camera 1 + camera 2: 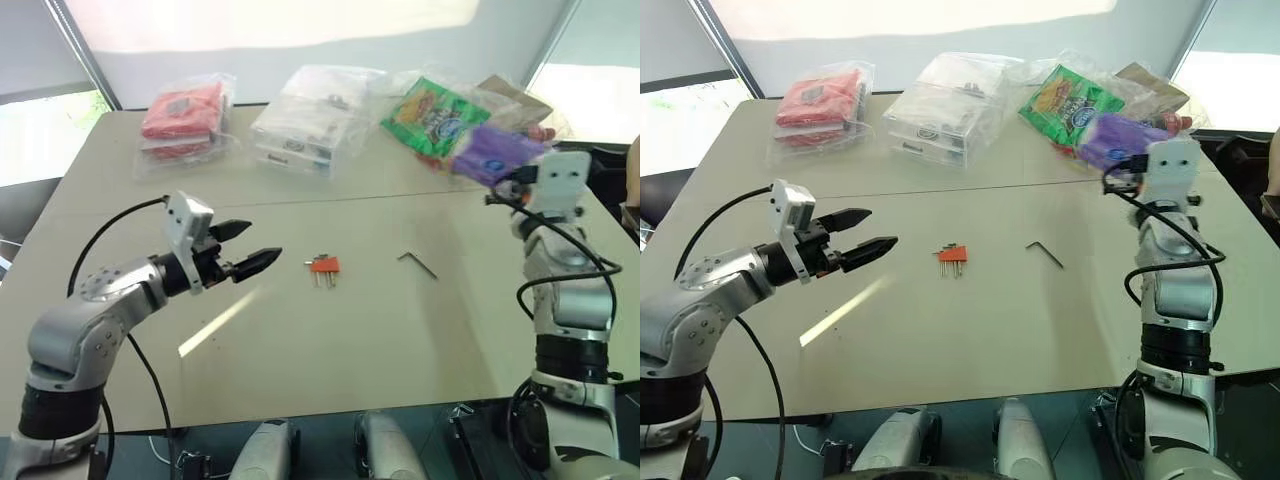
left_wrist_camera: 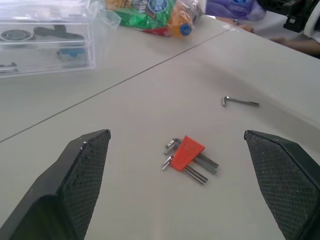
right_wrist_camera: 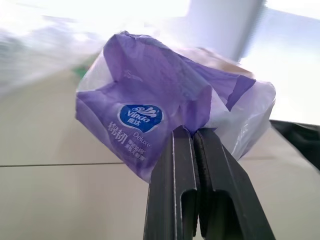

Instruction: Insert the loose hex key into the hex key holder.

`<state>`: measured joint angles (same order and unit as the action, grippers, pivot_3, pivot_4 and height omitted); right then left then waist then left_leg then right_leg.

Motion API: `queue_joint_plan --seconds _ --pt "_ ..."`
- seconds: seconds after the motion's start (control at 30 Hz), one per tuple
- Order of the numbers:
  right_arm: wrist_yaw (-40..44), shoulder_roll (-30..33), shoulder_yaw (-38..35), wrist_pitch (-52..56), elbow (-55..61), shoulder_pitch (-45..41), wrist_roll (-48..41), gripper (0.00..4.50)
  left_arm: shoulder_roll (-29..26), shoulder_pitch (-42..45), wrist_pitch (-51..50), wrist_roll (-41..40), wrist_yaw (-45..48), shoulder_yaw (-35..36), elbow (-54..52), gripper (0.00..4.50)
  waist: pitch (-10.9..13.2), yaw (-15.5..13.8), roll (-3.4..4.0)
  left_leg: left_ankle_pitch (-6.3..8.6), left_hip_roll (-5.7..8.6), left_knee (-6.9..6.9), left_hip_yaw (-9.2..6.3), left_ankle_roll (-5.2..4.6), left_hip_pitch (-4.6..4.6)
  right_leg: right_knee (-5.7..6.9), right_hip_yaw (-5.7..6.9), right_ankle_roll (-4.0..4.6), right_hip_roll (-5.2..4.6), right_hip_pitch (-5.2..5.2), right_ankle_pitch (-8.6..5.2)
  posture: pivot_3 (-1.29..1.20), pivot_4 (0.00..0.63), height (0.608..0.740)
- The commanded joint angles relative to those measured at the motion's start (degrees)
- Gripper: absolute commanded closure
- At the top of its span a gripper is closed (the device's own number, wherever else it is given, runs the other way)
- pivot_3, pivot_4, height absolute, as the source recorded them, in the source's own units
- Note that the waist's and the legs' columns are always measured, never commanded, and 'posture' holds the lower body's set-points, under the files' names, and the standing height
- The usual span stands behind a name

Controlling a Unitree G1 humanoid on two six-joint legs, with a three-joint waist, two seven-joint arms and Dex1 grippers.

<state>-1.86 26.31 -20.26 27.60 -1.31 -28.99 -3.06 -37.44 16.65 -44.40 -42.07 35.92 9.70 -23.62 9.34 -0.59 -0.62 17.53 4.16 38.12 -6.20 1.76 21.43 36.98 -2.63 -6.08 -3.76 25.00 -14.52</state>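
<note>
The hex key holder [image 1: 324, 265], a small orange-red block with thin metal keys sticking out, lies flat in the middle of the table. To its right, apart from it, lies the loose hex key [image 1: 418, 262], a thin dark L-shaped rod. My left gripper [image 1: 262, 243] hovers left of the holder, open and empty; in the left wrist view the holder [image 2: 189, 152] sits between and beyond its fingers, with the loose key [image 2: 240, 102] farther off. My right gripper [image 3: 193, 133] is raised at the table's right side, shut on the wrapper of a purple pack.
Along the table's far side lie a red packet in clear plastic [image 1: 183, 115], a clear plastic box [image 1: 300, 125] and a green snack bag [image 1: 435, 115]. The table's right edge runs just beyond my right arm [image 1: 565, 290].
</note>
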Motion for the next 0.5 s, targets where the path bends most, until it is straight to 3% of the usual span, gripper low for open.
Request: queue_joint_plan --seconds 0.03,0.2,0.47,0.5 --pt "-7.6 1.3 -4.4 -1.4 -1.3 0.1 3.5 4.49 0.2 1.3 1.4 0.7 0.7 -0.5 -0.3 0.0 0.0 0.2 0.02 0.0 0.0 -0.01 0.02 0.0 0.0 0.01 -0.01 0.0 0.0 0.01 0.0 0.0 0.15 0.74" --pt "-13.9 -1.2 -9.9 1.5 -3.7 0.1 2.1 4.49 0.4 1.7 1.9 1.3 1.2 -0.6 0.5 0.0 0.0 1.0 0.03 0.0 -0.03 -0.04 0.03 -0.01 -0.01 0.04 -0.04 0.0 0.03 0.02 0.0 0.0 0.15 0.74" --pt "-17.1 -4.7 -15.0 6.7 -4.5 0.6 -2.0 4.49 0.3 1.3 2.7 2.3 2.1 -0.4 1.3 0.0 0.0 1.5 0.09 0.06 -0.05 -0.09 0.03 -0.12 -0.02 0.06 -0.05 0.0 0.05 0.04 0.0 0.0 0.15 0.74" --pt "-16.9 -4.9 -15.2 7.0 -4.3 0.7 -2.5 4.23 0.3 1.3 2.6 2.4 2.1 -0.4 1.3 0.0 0.0 1.5 0.1 0.07 -0.04 -0.09 0.04 -0.12 -0.02 0.06 -0.05 0.0 0.05 0.04 0.0 0.0 0.15 0.74"
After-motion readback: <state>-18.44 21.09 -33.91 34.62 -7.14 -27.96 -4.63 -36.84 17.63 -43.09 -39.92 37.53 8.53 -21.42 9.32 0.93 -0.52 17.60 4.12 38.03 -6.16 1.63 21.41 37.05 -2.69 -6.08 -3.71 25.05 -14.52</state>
